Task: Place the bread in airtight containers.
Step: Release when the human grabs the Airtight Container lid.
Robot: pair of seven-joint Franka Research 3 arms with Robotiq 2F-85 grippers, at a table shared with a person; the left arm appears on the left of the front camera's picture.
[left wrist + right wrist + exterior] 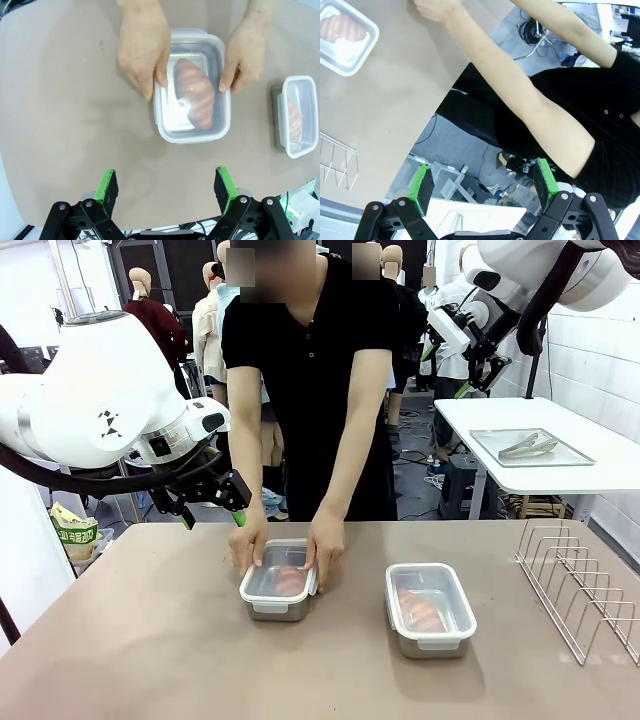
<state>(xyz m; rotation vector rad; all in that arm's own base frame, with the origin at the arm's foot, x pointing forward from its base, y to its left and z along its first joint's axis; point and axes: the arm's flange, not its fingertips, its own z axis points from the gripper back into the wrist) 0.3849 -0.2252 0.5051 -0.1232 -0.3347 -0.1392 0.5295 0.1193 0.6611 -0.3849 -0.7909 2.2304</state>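
Two steel airtight containers stand on the brown table, each with a clear lid on and bread inside. The person's hands (325, 550) press on the lid of the left container (275, 610), over a golden roll (195, 97). The right container (425, 645) stands alone with its own roll (422, 612). My left gripper (213, 518) hovers open above the table's far left, left of the person's hand; in its wrist view it (167, 187) is clear of the container (192, 137). My right gripper (462, 365) is open, high at the back right. Its wrist view (482, 182) looks past the person's arm at a lidded container (350, 67).
A wire rack (580, 585) stands on the table's right side. A white side table behind it carries a flat steel tray (575, 452) with tongs (530, 447). The person stands at the far edge, arms reaching over the middle. The second container (300, 152) sits at the right in the left wrist view.
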